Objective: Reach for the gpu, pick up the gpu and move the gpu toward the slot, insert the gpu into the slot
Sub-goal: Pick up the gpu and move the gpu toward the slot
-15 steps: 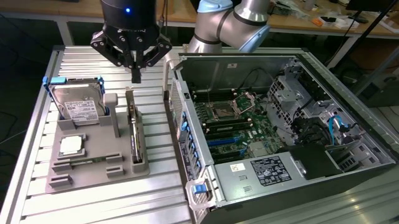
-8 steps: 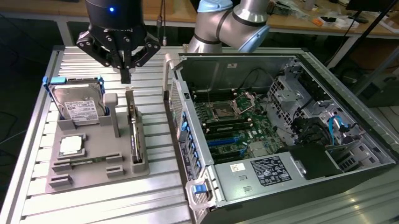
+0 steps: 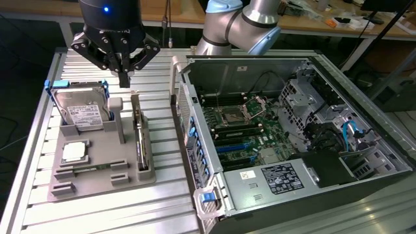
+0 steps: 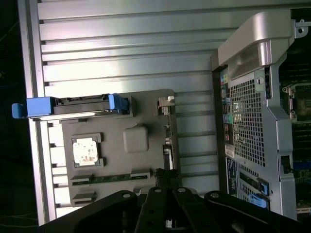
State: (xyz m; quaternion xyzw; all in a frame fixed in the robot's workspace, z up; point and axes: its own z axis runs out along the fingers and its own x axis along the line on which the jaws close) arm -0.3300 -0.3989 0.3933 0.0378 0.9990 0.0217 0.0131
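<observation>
Grey plastic tray (image 3: 97, 184) is holding the long dark-grey gpu card (image 3: 140, 141) on its edge near the silver hard drive (image 3: 81, 113) | black gripper (image 3: 124, 82) is hanging clenched above the card, grasping nothing.

Table (image 3: 97, 214) carries tray (image 3: 104, 183) at exterior view's left, computer case (image 3: 364, 195) just beside at right — gpu (image 3: 140, 141) on edge along tray's case side, hard drive (image 3: 81, 109) upright behind processor (image 3: 75, 151), hand (image 3: 124, 82) over gpu's far end.

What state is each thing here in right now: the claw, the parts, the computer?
gripper: shut, empty, above the tray
gpu: on edge in the tray, untouched
hard drive: upright in the tray
processor chip: lying flat
computer case: open
slot: empty
</observation>
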